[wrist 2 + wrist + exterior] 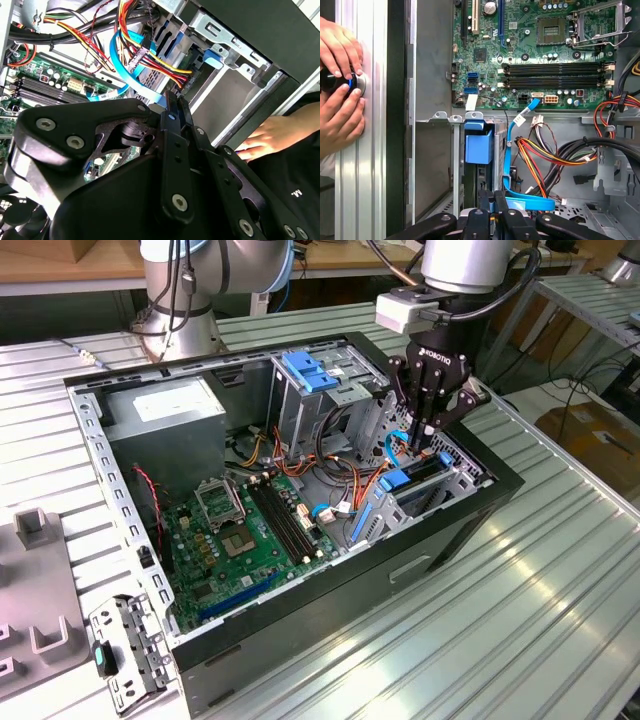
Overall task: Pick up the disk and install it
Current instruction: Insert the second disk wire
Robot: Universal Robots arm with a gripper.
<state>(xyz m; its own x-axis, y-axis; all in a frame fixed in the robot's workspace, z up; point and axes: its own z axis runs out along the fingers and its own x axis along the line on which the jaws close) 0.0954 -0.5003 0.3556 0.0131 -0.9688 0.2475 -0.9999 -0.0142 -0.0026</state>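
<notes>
The disk (418, 480) stands on edge in the drive cage at the front corner of the open computer case (120, 510), on the exterior view's right. Its blue side rail (479, 145) shows in the first wrist view. My gripper (420, 443) hangs straight above the disk, reaching down into the case. In both wrist views the two black fingers (489, 205) stand nearly closed with the blue data cable between them. The fingertips (175, 105) end close to the bundle of coloured power wires (160, 60).
A green motherboard (240, 530) lies on the case floor, with the grey power supply box (165, 410) and a blue latch tab (305, 370) behind it. A person's hands (340, 90) hold a round knob on the ribbed table (500, 580) beside the case. Grey fixtures (35, 540) sit at the exterior view's left.
</notes>
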